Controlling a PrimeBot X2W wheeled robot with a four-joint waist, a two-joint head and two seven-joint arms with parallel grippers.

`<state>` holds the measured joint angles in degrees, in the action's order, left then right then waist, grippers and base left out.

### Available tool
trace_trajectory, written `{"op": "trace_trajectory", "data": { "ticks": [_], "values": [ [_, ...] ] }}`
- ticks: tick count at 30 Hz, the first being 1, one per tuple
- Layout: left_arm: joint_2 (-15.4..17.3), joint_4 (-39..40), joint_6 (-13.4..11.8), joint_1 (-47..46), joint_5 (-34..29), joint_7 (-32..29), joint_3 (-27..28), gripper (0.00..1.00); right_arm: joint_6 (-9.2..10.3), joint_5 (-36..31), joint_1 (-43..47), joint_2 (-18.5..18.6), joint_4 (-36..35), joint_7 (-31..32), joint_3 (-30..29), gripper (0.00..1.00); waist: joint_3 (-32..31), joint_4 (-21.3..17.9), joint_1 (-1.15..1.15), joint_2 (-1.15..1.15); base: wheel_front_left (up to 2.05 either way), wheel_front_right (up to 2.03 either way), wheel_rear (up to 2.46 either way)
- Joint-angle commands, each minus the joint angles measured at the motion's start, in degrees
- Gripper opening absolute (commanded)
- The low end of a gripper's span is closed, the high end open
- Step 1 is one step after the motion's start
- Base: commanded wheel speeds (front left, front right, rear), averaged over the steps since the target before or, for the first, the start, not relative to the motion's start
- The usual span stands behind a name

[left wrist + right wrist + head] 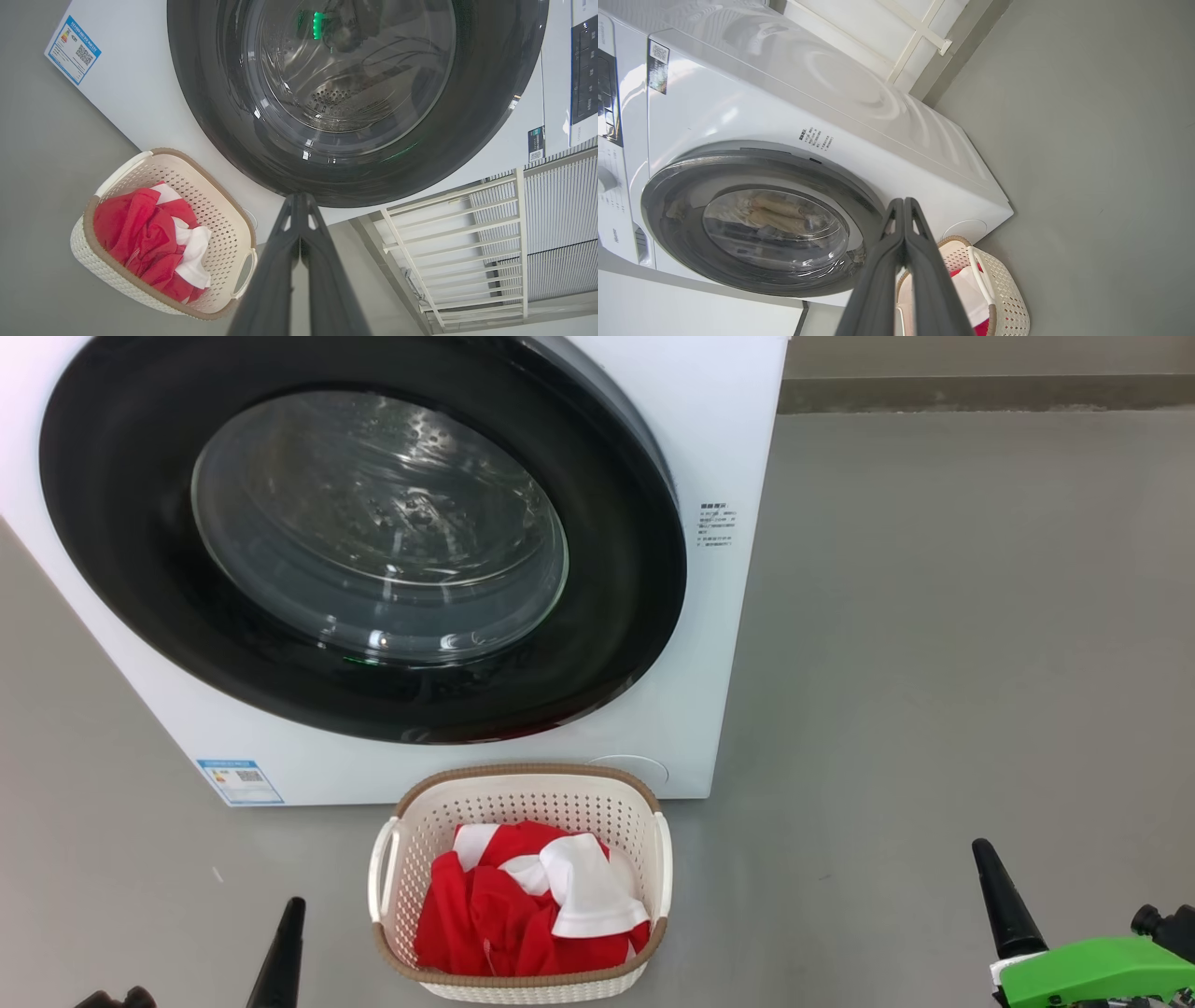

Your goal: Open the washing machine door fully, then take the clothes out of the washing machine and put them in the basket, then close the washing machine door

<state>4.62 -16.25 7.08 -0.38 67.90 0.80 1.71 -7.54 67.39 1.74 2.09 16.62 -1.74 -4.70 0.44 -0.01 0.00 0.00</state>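
Note:
The white washing machine (728, 448) fills the upper left of the head view. Its round black-rimmed door (364, 551) with the glass window lies flush against the front, and the steel drum shows through the glass (345, 79). On the floor just before the machine stands the cream basket (520, 882), and the red and white clothes (523, 905) lie inside it. My left gripper (291, 907) is shut and empty, low at the left of the basket. To the basket's right my right gripper (982, 849) is shut too, holding nothing. Both wrist views show the fingers pressed together (299, 200) (903, 203).
Grey floor (934, 663) spreads wide to the right of the machine and around the basket. A white slatted rack (467, 242) stands beside the machine, and a wall skirting (980, 392) runs along the far edge of the floor.

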Motion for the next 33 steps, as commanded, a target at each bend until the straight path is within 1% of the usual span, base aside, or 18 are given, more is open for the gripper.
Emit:
{"op": "trace_trajectory", "data": {
  "ticks": [1,33],
  "values": [
    [0.44,1.6,0.27,-2.4,1.51,-0.35,1.82,0.0,0.04,1.42,-2.8,1.0,-1.68,0.29,0.51,0.0,-0.01,0.0,0.0,0.0,0.0,0.0,0.0],
    [-1.16,2.06,0.37,-4.91,18.21,-5.49,4.07,0.0,0.05,19.15,-6.51,1.33,-2.39,5.6,-0.54,0.0,-0.2,0.01,0.0,0.0,0.0,0.0,0.0]
  ]
}}
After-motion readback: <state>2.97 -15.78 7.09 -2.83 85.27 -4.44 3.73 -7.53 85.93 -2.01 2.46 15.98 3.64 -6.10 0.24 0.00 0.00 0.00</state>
